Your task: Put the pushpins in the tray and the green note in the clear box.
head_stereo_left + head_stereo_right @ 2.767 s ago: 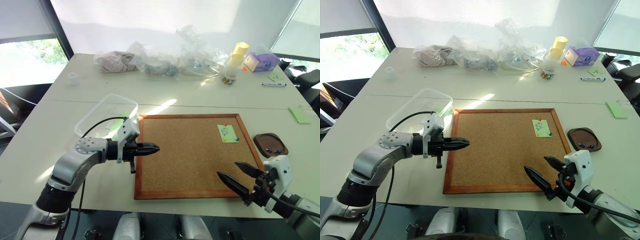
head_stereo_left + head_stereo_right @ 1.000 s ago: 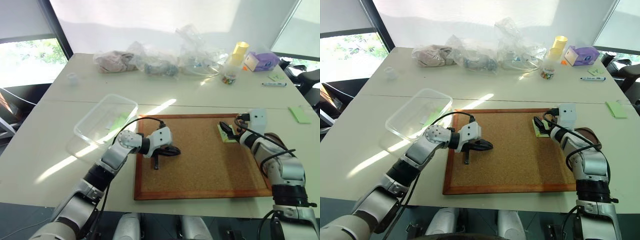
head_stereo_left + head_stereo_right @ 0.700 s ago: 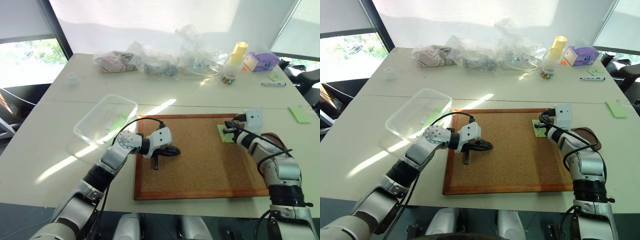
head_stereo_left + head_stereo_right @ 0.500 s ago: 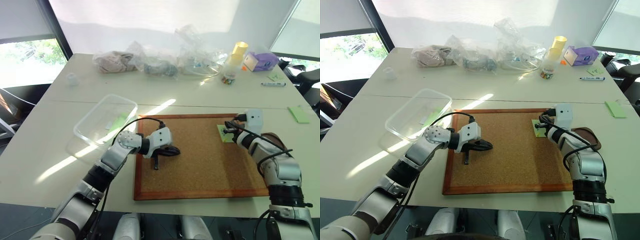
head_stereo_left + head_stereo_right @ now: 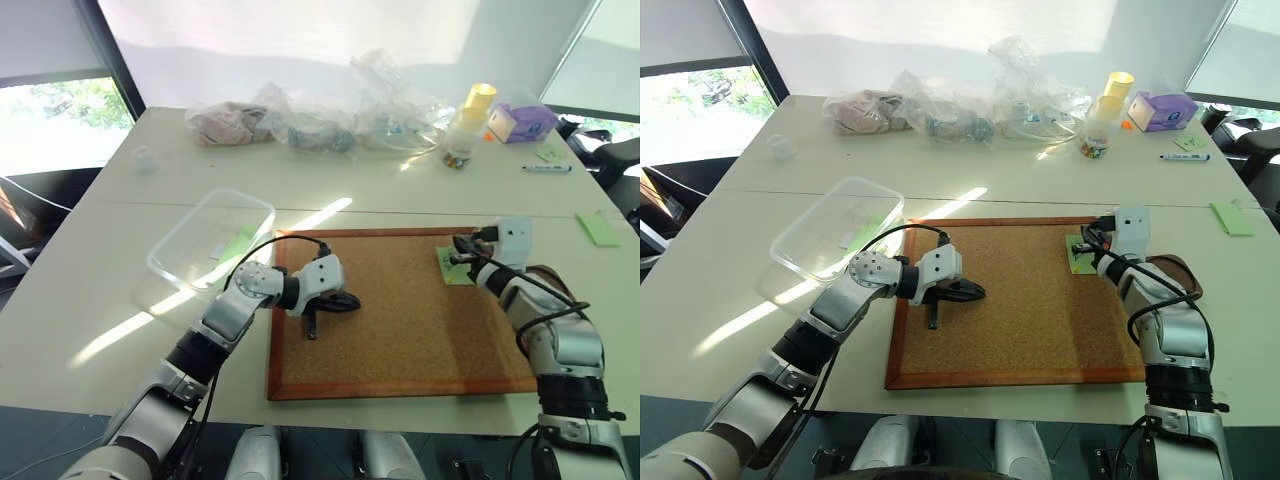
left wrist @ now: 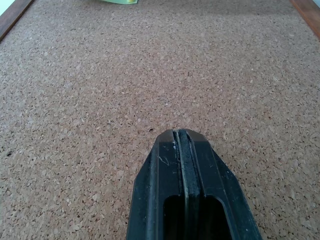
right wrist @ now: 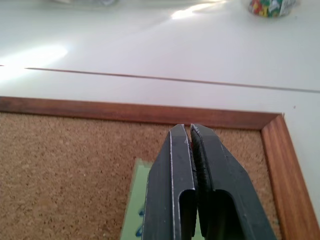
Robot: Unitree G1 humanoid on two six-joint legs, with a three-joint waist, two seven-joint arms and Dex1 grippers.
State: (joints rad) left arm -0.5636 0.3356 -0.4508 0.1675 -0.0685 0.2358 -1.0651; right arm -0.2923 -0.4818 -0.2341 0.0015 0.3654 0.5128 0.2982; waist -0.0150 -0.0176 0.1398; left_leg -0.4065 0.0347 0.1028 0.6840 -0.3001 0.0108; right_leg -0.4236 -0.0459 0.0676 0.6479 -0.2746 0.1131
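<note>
Pushpins hold the green note (image 5: 1078, 255) on the cork board (image 5: 1020, 320), near its far right corner, beside the brown tray (image 5: 1173, 268). The right gripper (image 7: 191, 135) is squeezed shut right over the note's top edge; I cannot tell if a pin is pinched. Pull straight up, slowly. The left gripper (image 6: 180, 140) is shut too, holding nothing, over the board's left part. No words can be read.

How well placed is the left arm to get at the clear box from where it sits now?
Probably yes: the left gripper, shut, rests over the cork board, and the clear box sits just beside that arm with nothing between them.
</note>
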